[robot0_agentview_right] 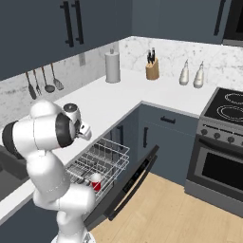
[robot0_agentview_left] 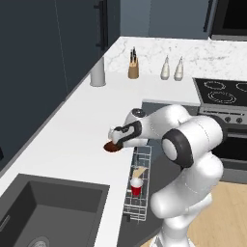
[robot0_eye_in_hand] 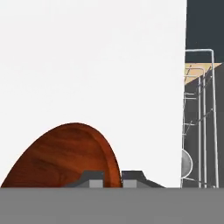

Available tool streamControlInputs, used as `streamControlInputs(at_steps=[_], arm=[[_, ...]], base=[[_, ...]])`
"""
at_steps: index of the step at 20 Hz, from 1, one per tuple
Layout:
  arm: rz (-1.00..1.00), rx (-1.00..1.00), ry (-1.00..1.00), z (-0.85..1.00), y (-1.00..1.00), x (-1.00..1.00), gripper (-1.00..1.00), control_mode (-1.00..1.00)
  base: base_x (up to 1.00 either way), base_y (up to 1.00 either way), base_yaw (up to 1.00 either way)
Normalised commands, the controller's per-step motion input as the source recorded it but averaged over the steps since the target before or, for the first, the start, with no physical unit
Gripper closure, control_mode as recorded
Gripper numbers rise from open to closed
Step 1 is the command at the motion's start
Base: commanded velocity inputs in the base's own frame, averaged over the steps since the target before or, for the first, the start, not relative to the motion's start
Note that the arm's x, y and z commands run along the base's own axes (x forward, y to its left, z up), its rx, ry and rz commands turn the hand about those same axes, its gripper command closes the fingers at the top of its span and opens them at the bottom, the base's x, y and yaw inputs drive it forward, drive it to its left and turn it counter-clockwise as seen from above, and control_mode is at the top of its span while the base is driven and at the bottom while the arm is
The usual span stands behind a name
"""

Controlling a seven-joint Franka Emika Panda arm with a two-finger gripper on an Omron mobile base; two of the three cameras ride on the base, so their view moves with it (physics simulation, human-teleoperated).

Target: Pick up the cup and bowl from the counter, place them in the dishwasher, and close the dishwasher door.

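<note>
At centre left of the left base view, our gripper (robot0_agentview_left: 112,143) is pinched nearly shut on the rim of the bowl (robot0_agentview_left: 112,147), which sits on the counter (robot0_agentview_left: 72,130) near its edge. We judge the bowl rigid, light and smooth, so a thin rim pinch could let it swing or slip. The cup (robot0_agentview_left: 136,186) already stands in the dishwasher (robot0_agentview_left: 137,202) rack.

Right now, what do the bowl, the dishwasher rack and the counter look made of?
Bowl: looks like polished wood, reddish-brown with streaky grain across the inside; could be a printed glaze. Dishwasher rack: thin white wire grid, probably coated metal. Counter: white stone-like slab, smooth matte, plain white without marbling. The gripper is shut on the bowl rim.
</note>
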Motion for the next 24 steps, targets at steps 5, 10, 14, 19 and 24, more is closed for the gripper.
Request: streamControlInputs(at_steps=[5, 10, 14, 19, 24], arm=[[-0.08, 0.05, -0.07, 0.19, -0.92, -0.91, 1.0, -1.0], [-0.09, 0.02, -0.1, 0.33, -0.96, -0.77, 1.0, -1.0], [-0.03, 0.0, -0.07, 0.26, -0.93, -0.56, 1.0, -1.0], [0.0, 0.01, 0.0, 0.12, -0.88, -0.1, 1.0, -1.0], [0.01, 0.0, 0.0, -0.16, -0.45, 0.19, 1.0, -1.0]], base=[[0.0, 0.0, 0.0], [0.0, 0.0, 0.0], [0.0, 0.0, 0.0], [0.0, 0.0, 0.0], [0.0, 0.0, 0.0]])
